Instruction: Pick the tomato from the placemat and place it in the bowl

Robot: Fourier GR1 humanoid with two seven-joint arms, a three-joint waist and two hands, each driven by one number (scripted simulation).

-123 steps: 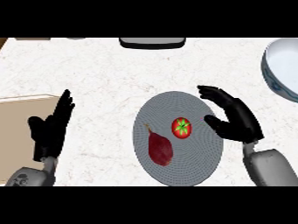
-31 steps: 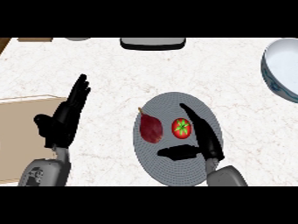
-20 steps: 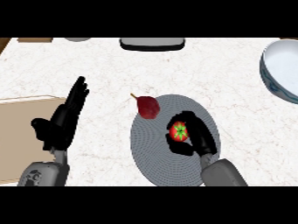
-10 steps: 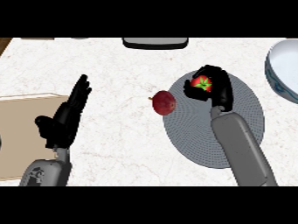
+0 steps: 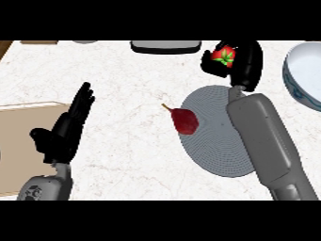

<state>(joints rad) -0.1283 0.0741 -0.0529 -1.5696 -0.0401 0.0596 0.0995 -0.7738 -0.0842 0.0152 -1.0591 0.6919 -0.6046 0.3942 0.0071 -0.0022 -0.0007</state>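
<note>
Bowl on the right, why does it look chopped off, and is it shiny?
In the head view, the bowl runs past the picture's right edge, so only part shows; its inside is pale with soft shading, no bright glare spot.

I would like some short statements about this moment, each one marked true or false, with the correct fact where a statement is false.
1. The right hand is curled round the tomato. True.
2. The tomato lies inside the bowl. False: it is in the right hand, to the left of the bowl.
3. The placemat is round and grey. True.
4. The left hand holds the dark red item. False: this hand is open and holds nothing; the item lies at the placemat's left edge.
</note>
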